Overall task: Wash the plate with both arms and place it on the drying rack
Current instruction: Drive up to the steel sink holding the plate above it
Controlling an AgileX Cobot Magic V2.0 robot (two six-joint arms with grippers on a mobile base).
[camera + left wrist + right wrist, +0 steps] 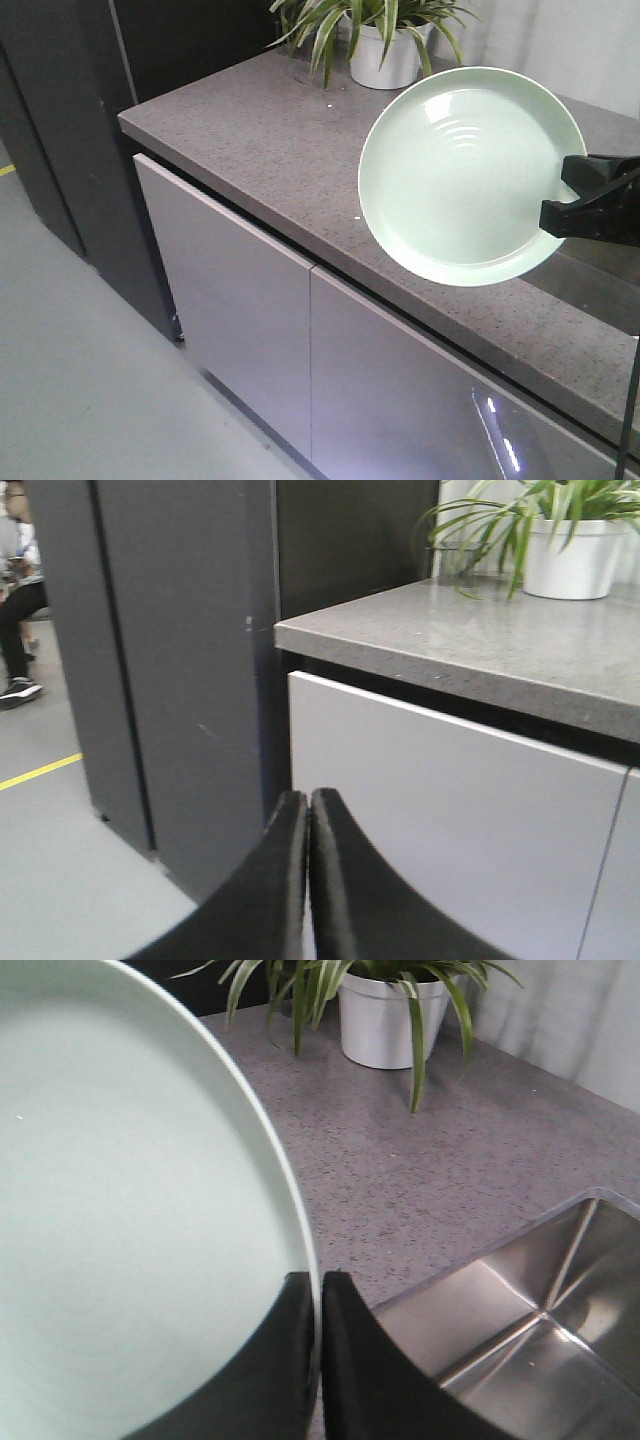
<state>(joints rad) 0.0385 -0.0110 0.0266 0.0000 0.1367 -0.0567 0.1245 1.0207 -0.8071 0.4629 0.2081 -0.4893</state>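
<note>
The pale mint-green plate (470, 170) hangs in the air above the grey countertop (270, 150), tilted so its face looks toward the front camera. My right gripper (562, 205) is shut on the plate's right rim. In the right wrist view the plate (130, 1220) fills the left half, and the right gripper (317, 1290) pinches its edge between two black jaws. My left gripper (307, 805) is shut with nothing in it, low beside the white cabinet front (450, 810). The drying rack is out of view.
A steel sink basin (540, 1330) lies under and right of the plate. A white pot with a spiky green plant (385, 45) stands at the counter's back. A dark tall cabinet (170, 660) rises left of the counter; a seated person (18, 590) shows far left.
</note>
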